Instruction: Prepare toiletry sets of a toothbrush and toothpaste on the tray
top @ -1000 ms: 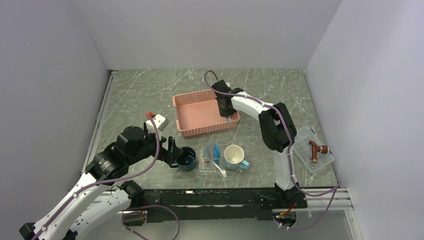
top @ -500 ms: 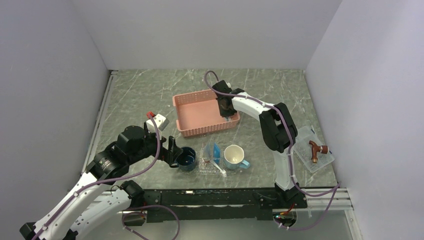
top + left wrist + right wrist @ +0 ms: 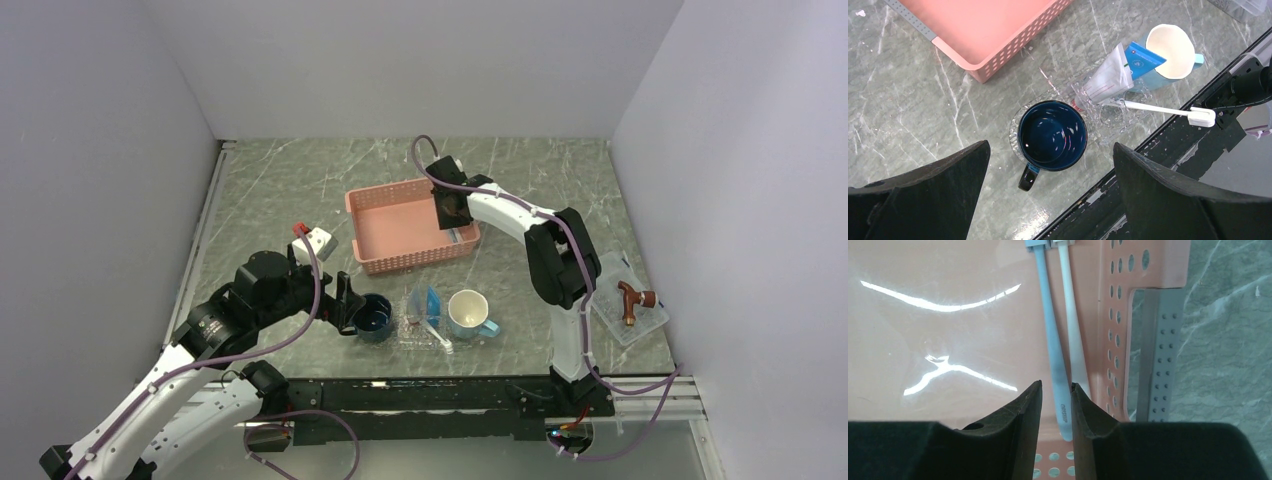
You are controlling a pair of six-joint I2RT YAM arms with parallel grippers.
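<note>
Left wrist view looks straight down on the tray (image 3: 1108, 122), clear and glittery, near the front edge of the tabletop (image 3: 913, 115). On it lie a white toothpaste tube (image 3: 1108, 80) with a red end and a blue toothpaste tube (image 3: 1144, 56) beside it. The blue one stands clear of a cream-lined mug (image 3: 1173, 45). One white toothbrush (image 3: 1158, 109) lies across the tray's near side, its head poking out toward the tabletop edge. A dark blue mug (image 3: 1052, 136) stands at the tray's other end (on its rim, as far as I can see). The left gripper (image 3: 1048, 147) hangs above that mug with its jaws spread wide, holding nothing.

Further back, in the pink basket (image 3: 948, 300), two more brushes lie side by side along the wall: a bluish-looking toothbrush (image 3: 1047, 315) and a whiter toothbrush (image 3: 1069, 315) just beside it. The right gripper (image 3: 1056, 386) is down over their handle ends, jaws only narrowly apart. The bluish handle's tip sits between them with a sliver of gap on one side, so it is not pinched. Off to the right sits a clear box (image 3: 628, 305) with a brown piece.
</note>
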